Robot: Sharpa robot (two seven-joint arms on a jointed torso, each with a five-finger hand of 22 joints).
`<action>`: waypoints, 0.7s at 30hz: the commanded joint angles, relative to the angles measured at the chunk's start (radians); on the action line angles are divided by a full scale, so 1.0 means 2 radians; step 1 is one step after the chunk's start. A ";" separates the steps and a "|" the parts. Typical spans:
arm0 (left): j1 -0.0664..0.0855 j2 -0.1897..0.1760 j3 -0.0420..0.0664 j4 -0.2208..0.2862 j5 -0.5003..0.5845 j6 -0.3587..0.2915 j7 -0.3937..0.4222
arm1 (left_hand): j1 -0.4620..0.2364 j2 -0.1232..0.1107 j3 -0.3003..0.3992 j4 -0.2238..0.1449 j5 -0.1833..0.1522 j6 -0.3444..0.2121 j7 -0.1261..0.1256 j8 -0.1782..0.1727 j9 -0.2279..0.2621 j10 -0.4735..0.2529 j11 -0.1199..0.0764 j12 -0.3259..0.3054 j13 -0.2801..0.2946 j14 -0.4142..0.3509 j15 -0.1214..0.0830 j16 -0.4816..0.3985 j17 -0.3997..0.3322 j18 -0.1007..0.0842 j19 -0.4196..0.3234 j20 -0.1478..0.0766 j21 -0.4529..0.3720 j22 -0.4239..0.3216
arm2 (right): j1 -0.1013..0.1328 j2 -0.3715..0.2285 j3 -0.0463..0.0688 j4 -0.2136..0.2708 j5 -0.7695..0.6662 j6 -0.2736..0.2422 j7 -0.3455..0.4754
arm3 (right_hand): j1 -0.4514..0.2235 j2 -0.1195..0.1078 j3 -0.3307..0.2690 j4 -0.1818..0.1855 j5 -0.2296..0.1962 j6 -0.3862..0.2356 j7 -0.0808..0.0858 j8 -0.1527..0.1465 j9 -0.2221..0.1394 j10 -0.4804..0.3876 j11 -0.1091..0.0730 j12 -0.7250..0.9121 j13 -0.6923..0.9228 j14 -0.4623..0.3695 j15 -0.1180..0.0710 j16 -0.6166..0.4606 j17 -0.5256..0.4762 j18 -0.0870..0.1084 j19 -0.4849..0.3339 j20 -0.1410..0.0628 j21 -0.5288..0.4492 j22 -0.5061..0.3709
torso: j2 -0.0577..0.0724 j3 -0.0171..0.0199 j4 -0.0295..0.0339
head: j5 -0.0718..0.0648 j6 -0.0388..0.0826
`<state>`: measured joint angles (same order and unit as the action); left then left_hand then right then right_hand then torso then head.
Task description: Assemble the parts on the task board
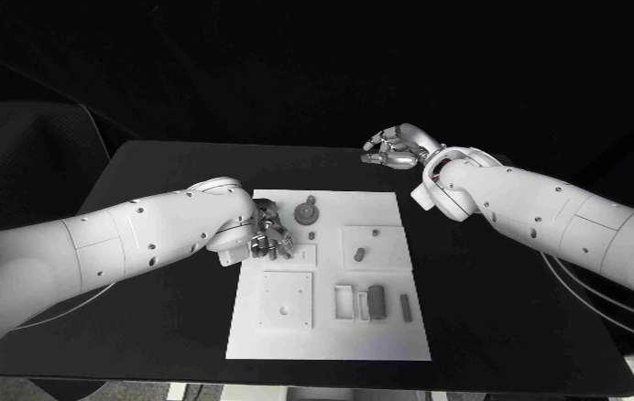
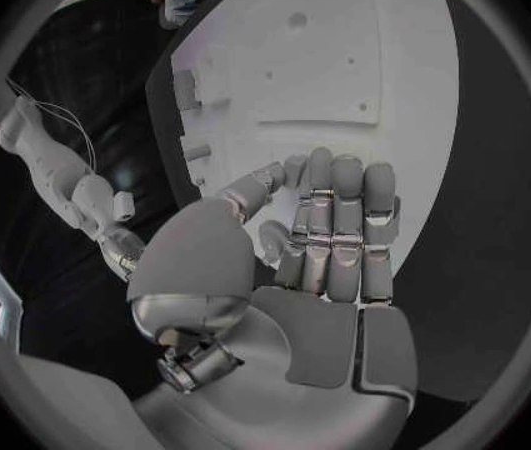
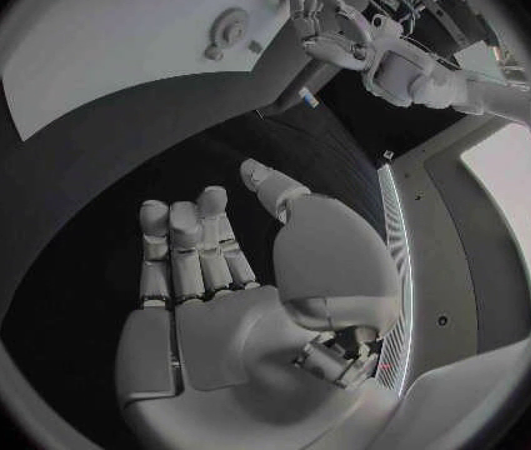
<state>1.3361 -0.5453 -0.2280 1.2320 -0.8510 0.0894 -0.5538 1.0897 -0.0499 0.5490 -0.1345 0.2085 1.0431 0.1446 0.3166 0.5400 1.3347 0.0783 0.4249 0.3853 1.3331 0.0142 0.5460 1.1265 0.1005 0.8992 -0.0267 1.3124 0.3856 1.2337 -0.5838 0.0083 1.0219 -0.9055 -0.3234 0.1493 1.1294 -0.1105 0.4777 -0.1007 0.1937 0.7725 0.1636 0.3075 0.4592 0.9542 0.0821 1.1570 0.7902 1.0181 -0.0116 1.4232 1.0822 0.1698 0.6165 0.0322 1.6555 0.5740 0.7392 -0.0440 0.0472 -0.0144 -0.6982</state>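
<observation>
The left hand (image 1: 268, 236) hangs low over the left edge of the task board (image 1: 397, 328), at about 9 o'clock from the board's middle. In the left wrist view its fingers (image 2: 340, 220) are curled in toward the thumb, and I cannot tell whether a small part is pinched between them or nothing is there. I think the main risk is here: if the hand closes or goes down without a sure grip, it may push a loose piece away, or press it tilted into a recess so that it jams.

The parts lie mostly to the right of this hand. The round gear-like part (image 1: 307, 211) is just beside it, at about 1 o'clock from the hand. A short peg (image 1: 358, 254) rests on the flat rectangular plate at 3 o'clock from the hand. The dark oblong piece (image 1: 377, 300) and a thin bar (image 1: 406, 306) lie at about 5 o'clock, well apart from the fingers. The square plate (image 1: 287, 298) is just below the hand, at 6 o'clock.

The right hand (image 1: 394, 147) is off the board, above the black table (image 1: 172, 172) at 12 o'clock from the board's right corner. Its fingers (image 3: 184, 250) are spread and hold nothing.
</observation>
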 commanded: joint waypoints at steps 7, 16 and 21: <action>-0.002 0.002 -0.001 -0.003 0.005 -0.009 -0.008 | 0.019 0.015 0.002 0.001 0.001 0.005 0.000 0.002 0.001 0.004 -0.002 0.004 0.001 0.003 -0.001 0.001 0.001 0.012 0.002 -0.001 0.003 0.001 | 0.000 0.000 0.000 0.000 -0.002 0.006 0.002 | -0.005 0.000 0.000 0.004 -0.003 -0.001 0.003 0.003 0.000 -0.002 0.000 -0.001 -0.001 -0.004 -0.001 -0.003 -0.001 -0.005 -0.004 0.001 0.010 -0.001 | 0.000 0.0002 -0.0003 | 0.000 0.000; -0.002 0.007 0.000 -0.005 0.004 -0.014 -0.009 | 0.016 0.012 0.000 0.003 -0.001 0.008 0.000 0.004 0.001 0.006 -0.002 0.004 0.002 0.005 -0.001 0.002 0.002 0.012 0.003 -0.001 0.004 0.001 | 0.000 0.001 0.000 0.000 -0.002 0.007 0.002 | -0.005 0.000 0.000 0.004 -0.003 -0.002 0.003 0.003 0.000 -0.002 0.000 -0.001 -0.001 -0.004 -0.001 -0.003 -0.001 -0.005 -0.004 0.001 0.010 -0.001 | 0.000 0.0003 -0.0005 | 0.000 0.000; -0.002 0.009 0.000 -0.007 0.004 -0.007 -0.011 | 0.014 0.011 -0.001 0.004 -0.001 0.009 0.000 0.004 0.001 0.007 -0.002 0.005 0.002 0.005 -0.001 0.003 0.002 0.012 0.004 -0.001 0.005 0.002 | 0.000 0.000 0.000 0.000 -0.002 0.007 0.002 | -0.005 0.000 0.000 0.004 -0.003 -0.002 0.003 0.003 0.000 -0.002 0.000 -0.001 -0.001 -0.004 -0.001 -0.003 -0.001 -0.005 -0.004 0.001 0.010 -0.001 | 0.000 0.0007 -0.0005 | 0.000 -0.001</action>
<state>1.3368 -0.5310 -0.2261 1.2197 -0.8427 0.0718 -0.5623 1.0989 -0.0408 0.5434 -0.1314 0.2079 1.0564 0.1454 0.3212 0.5415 1.3391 0.0739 0.4289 0.3874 1.3367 0.0108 0.5460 1.1300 0.1003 0.8993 -0.0264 1.3164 0.3880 1.2336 -0.5832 0.0083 1.0221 -0.9055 -0.3224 0.1491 1.1294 -0.1105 0.4777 -0.1007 0.1937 0.7684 0.1645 0.3075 0.4592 0.9542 0.0821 1.1569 0.7903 1.0179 -0.0114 1.4232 1.0814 0.1698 0.6165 0.0322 1.6555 0.5732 0.7396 -0.0433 0.0462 -0.0137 -0.6986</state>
